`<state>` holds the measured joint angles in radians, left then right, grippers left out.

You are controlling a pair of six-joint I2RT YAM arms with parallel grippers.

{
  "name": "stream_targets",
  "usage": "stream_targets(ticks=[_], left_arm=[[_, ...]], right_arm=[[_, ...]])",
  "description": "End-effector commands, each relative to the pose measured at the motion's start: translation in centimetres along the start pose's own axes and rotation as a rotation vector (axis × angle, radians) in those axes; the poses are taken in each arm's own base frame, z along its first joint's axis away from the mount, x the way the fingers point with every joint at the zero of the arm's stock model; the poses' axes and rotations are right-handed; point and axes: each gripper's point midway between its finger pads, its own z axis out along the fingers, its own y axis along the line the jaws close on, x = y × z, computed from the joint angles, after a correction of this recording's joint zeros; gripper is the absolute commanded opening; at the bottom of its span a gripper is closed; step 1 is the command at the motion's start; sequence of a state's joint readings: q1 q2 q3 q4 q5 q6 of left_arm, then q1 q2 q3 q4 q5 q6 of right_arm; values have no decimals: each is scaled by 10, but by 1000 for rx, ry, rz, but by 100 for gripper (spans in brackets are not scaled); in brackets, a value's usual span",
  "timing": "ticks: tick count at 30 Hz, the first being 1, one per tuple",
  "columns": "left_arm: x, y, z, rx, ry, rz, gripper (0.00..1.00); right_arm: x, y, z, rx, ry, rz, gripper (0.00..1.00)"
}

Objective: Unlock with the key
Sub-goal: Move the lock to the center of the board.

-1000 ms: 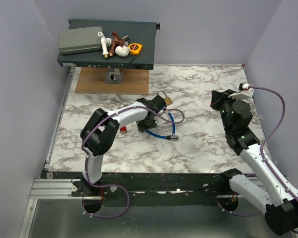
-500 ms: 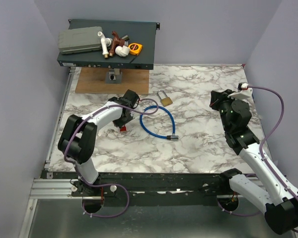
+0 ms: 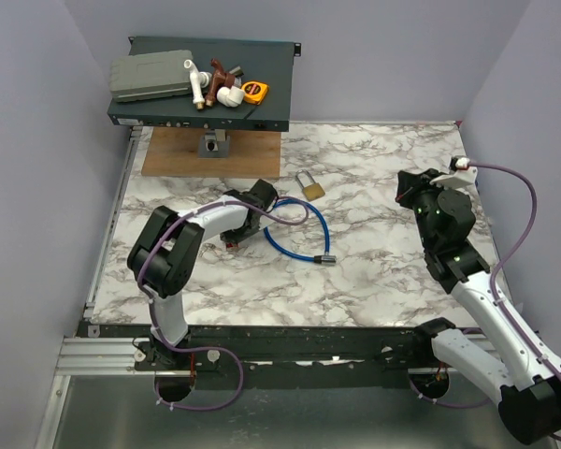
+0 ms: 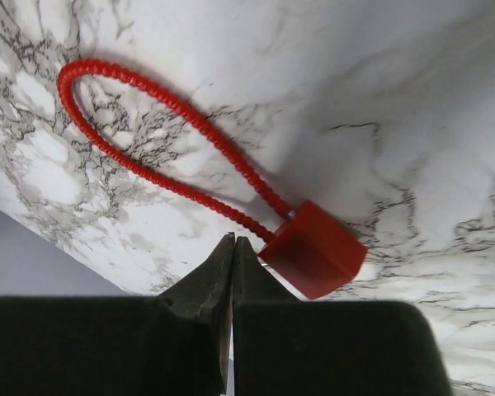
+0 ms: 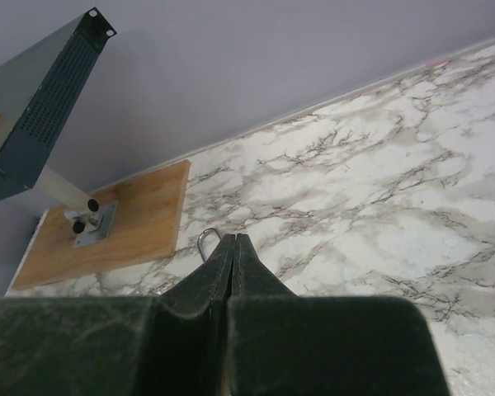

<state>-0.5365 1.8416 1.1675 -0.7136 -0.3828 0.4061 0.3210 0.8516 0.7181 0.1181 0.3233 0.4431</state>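
**Red lock.** One red lock: a block-shaped body with a thin, ribbed red cord as its shackle. The cord forms a single long, narrow loop, and both ends enter the same face of the body. Whether it has a metal part cannot be made out. The red lock lies flat on the marble table [image 3: 383, 271], just left of the cable lock [image 3: 322, 224].

**Left gripper.** The left gripper [image 4: 233, 246] has its fingers pressed together with nothing between them. The tips sit low over the table, just beside the red lock's near corner. In the wrist view the lock's body is to their right. Whether they touch it or stand a hair apart cannot be told. The cord runs away from the tips, up and to the left in that view. From above, this gripper hides most of the red lock.

**Counts.**
- Two grippers.
- One cable lock, blue, lying in an open curve with a metal end.
- One padlock [image 3: 309, 184], brass with a silver shackle. It lies just beyond the cable lock and does not touch it.

**Right gripper.** The right gripper [image 5: 233, 241] is closed too and holds nothing. It hangs above the table, well right of the cable lock. In its wrist view the padlock's shackle shows just over the tips.

**Farther out.** Beyond the cable lock, at the back left, one wooden board [image 3: 168, 154] lies on the table. One dark rack unit [image 3: 271, 84] stands raised above the board, with small items on top of it.
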Motion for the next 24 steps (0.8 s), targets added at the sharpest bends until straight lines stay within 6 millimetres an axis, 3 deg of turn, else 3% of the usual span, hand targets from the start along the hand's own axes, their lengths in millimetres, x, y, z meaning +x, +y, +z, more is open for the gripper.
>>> stream_targets(ticks=[1, 5, 9, 16, 20, 24], left_arm=[[-5, -2, -3, -49, 30, 58, 0], [-3, -23, -10, 9, 50, 112, 0], [-14, -35, -15, 47, 29, 113, 0], [-56, -73, -33, 181, -87, 140, 0], [-70, -85, -62, 310, -172, 113, 0], [-70, -65, -121, 426, -306, 20, 5]], right_arm=[[-9, 6, -5, -25, -17, -6, 1], [-11, 4, -7, -19, -25, -12, 1], [-13, 4, -8, -19, -30, -13, 1], [-14, 5, -8, -20, -27, -11, 1], [-11, 8, -5, -29, -11, -11, 1], [2, 25, -1, -118, 42, 3, 1]])
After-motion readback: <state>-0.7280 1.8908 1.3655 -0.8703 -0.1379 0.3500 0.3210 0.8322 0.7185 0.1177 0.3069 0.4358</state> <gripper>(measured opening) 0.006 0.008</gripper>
